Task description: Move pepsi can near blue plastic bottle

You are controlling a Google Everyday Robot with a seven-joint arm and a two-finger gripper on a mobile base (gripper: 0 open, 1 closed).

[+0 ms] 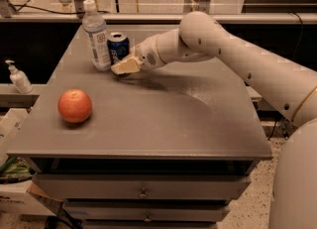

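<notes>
end effector [125,66] just beside pepsi can [118,45]

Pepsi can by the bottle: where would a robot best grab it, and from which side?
Probably around its side wall at mid-height: the pepsi can stands upright and round. Come from the front or from the side away from the blue plastic bottle, which stands close beside it. The gripper sits just in front of the can.

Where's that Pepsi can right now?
The pepsi can stands back-left on the table, beside the blue plastic bottle, with the end effector just in front.
</notes>
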